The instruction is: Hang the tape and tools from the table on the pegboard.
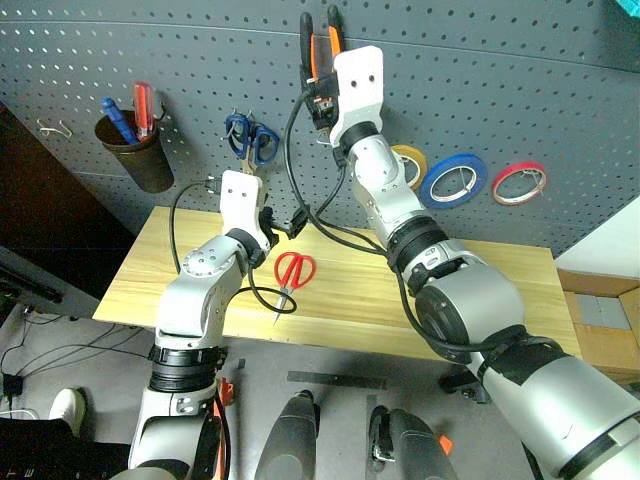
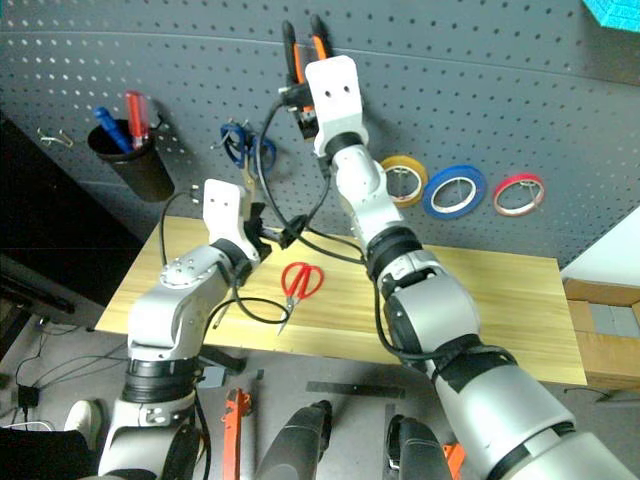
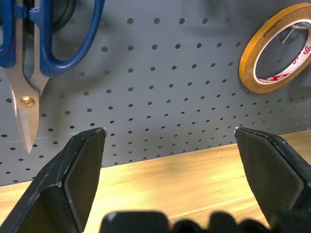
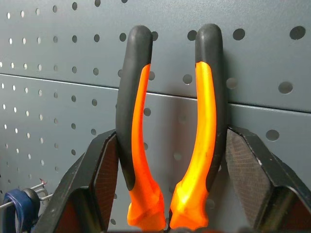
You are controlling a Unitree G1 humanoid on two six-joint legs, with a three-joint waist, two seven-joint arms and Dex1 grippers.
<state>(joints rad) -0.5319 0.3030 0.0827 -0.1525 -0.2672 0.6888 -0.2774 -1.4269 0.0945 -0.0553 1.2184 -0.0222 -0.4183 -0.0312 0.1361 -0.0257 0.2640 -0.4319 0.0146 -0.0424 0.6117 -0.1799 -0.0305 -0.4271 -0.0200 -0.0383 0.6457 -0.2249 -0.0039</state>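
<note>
My right pincer [image 4: 167, 189] clamps the pliers [image 4: 170, 126] by their rubbery handles, stiff, weighty steel raised against the pegboard [image 1: 500, 80]. Below the pegboard, my left pincer [image 3: 170, 141] gapes empty; red scissors [image 1: 293, 272] lie on the surface [image 1: 500, 300].

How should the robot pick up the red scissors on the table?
Probably from above, with the open left pincer closing across the red scissors where the blades meet the handles: they lie flat on the table, loops toward the pegboard.
</note>
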